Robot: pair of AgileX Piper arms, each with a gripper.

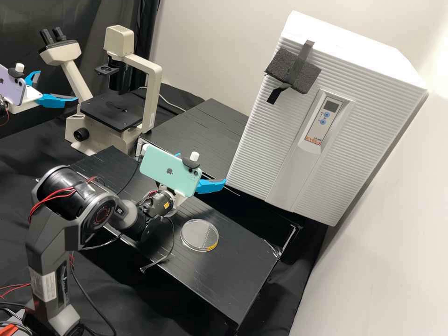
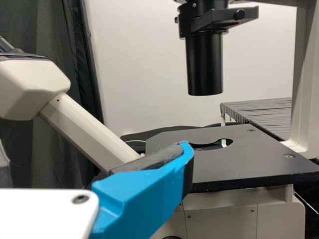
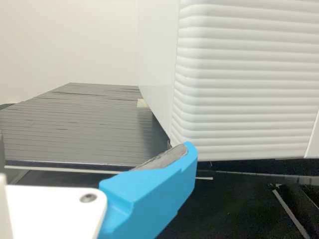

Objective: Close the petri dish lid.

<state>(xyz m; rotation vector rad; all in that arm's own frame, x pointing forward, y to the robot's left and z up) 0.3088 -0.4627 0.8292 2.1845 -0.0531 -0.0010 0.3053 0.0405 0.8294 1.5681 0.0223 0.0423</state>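
In the high view, the clear petri dish (image 1: 196,233) lies flat on the black bench, an orange-yellow mark at its near right edge. Its rims nearly coincide; I cannot tell whether the lid sits fully down. My right gripper (image 1: 201,169) stands open above the bench, beyond the dish, partly behind a green phone. My left gripper (image 1: 57,86) is open at the far left, by the microscope and well away from the dish. The left wrist view has the left gripper (image 2: 94,152) before the microscope stage; the right wrist view has the right gripper (image 3: 94,149) facing a white ribbed box.
A microscope (image 1: 151,93) with a black stage (image 1: 112,109) stands at the back left. The large white ribbed box (image 1: 261,121) rises at the right behind the bench (image 1: 233,275). A dark cable (image 1: 172,242) hangs from the right arm close beside the dish.
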